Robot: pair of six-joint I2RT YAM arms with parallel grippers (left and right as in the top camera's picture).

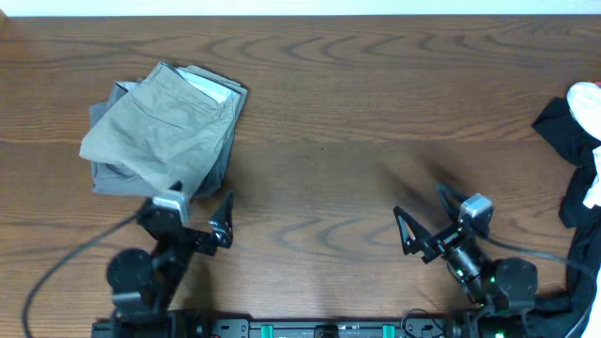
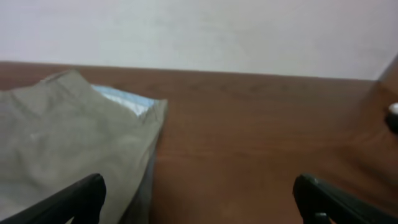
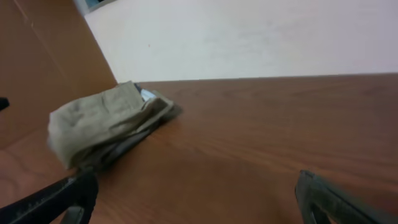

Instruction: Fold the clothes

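Overhead is showing folded khaki trousers lying on desk just beside left jaws, black garment bunching at right edge; left jaws and right jaws standing wide apart

Looking like a robotics lab/test rig: left arm & right arm sitting on a black base rail at front edge of a wood-grain worktop, w/ plain white wall running behind.
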